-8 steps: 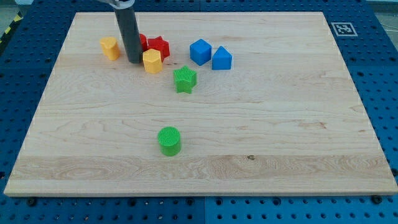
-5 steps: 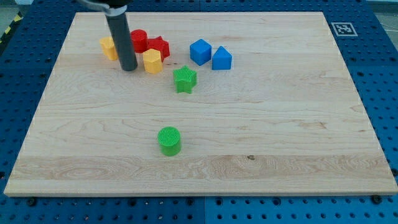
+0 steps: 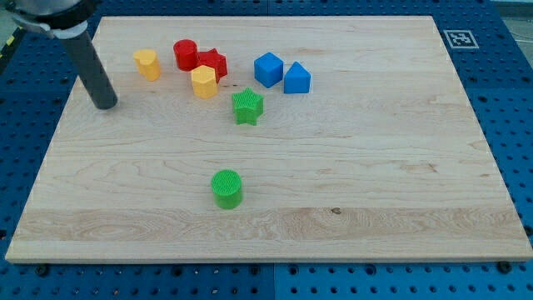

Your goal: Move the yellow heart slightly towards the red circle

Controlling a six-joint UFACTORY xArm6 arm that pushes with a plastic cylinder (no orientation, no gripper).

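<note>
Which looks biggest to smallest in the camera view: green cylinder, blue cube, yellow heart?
1. green cylinder, though it sits nearest the view's bottom, so nearness may inflate it.
2. blue cube, close behind.
3. yellow heart, smallest.

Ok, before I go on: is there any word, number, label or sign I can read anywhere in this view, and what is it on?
No readable words or numbers anywhere.
Only sign: a black-and-white square fiducial marker, a pattern without letters, on the blue surface just right of the top right corner of the pale wooden board.
The coloured blocks and my tip carry no markings.
</note>
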